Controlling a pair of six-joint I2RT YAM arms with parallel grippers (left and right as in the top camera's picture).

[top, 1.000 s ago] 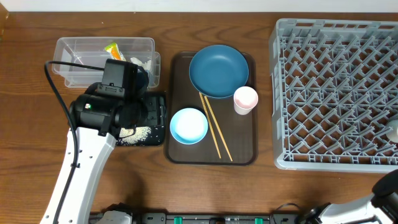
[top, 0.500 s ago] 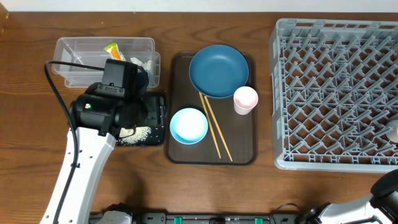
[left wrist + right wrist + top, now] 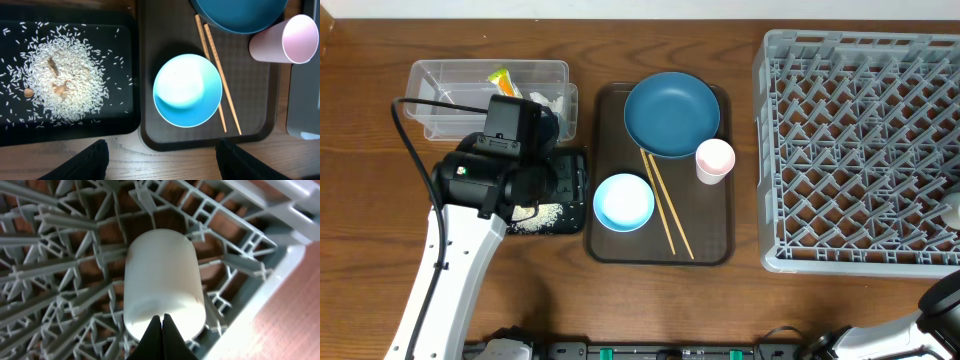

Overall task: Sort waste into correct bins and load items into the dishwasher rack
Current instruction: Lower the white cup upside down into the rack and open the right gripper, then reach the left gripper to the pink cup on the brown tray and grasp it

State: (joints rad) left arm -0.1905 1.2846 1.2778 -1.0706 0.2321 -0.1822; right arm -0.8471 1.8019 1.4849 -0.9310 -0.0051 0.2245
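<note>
Overhead view: the grey dishwasher rack occupies the table's right side. The brown serving tray at centre carries the dark blue plate, light blue bowl, pinkish cup and chopsticks. The clear tub at left holds the snack wrapper and tissue.

Left wrist view: rice grains lie heaped in the black tray. The left gripper hovers with jaws apart, empty.

Right wrist view: a white cup lies on its side on the rack's lattice, near a corner. The right gripper has its fingers pressed together, empty.
</note>
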